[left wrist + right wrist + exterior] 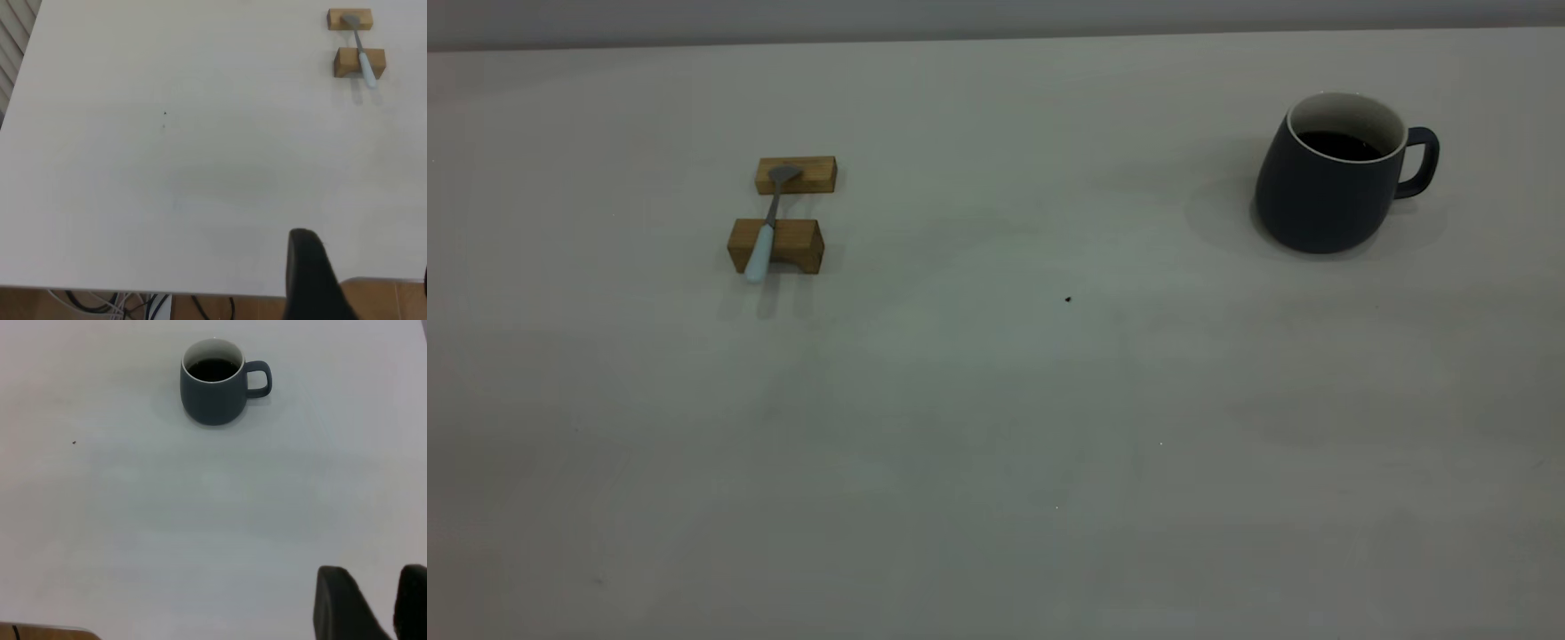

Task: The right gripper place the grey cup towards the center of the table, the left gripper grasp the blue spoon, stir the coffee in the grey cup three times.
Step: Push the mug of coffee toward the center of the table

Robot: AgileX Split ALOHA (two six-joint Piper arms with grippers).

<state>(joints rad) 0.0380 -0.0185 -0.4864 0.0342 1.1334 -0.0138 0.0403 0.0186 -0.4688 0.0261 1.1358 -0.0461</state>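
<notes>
The grey cup [1325, 191] stands upright at the table's [996, 427] far right, handle pointing right, with dark coffee [1338, 145] inside. At the far left the blue spoon [767, 227] lies across two wooden blocks, bowl on the far block. No gripper shows in the exterior view. In the left wrist view my left gripper [365, 257] hangs open over the table's near edge, well away from the spoon [363, 57]. The right wrist view has my right gripper [373, 577] open with a narrow gap, empty, far short of the cup [212, 397].
The far wooden block [796, 175] and the near wooden block [791, 244] carry the spoon. A tiny black speck [1068, 300] marks the table's middle. Cables [120, 303] hang below the table edge in the left wrist view.
</notes>
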